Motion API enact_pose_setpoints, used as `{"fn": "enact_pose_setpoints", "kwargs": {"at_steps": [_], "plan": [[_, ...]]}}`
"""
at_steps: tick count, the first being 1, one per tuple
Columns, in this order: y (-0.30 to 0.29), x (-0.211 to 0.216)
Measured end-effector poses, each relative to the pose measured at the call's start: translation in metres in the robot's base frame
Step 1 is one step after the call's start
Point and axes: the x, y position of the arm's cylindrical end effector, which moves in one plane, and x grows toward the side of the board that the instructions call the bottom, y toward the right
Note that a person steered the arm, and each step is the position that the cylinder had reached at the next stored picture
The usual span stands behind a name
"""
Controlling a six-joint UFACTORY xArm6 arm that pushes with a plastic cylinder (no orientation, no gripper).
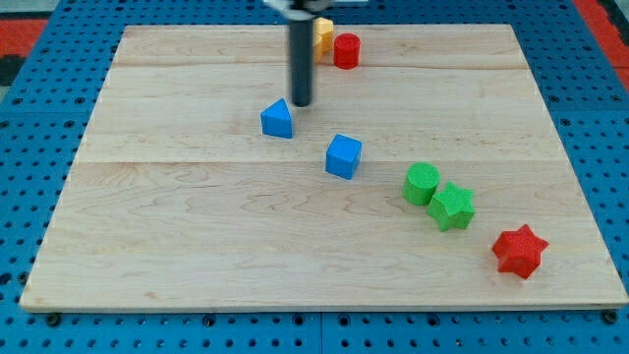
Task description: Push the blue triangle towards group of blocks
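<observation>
The blue triangle lies on the wooden board, left of centre in the upper half. My tip stands just to its upper right, close to it; I cannot tell if it touches. A blue cube lies to the lower right of the triangle. Further right, a green cylinder and a green star touch each other, with a red star beyond them near the view's bottom right.
A red cylinder and a yellow block, partly hidden behind the rod, sit near the board's top edge. A blue pegboard surrounds the board.
</observation>
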Motion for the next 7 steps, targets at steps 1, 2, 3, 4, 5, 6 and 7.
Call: {"fn": "enact_pose_setpoints", "kwargs": {"at_steps": [1, 2, 3, 4, 5, 6, 7], "plan": [[-0.100, 0.017], [-0.052, 0.083], [0.014, 0.053], [0.074, 0.041], [0.028, 0.014], [0.020, 0.025], [0.001, 0.012]]}}
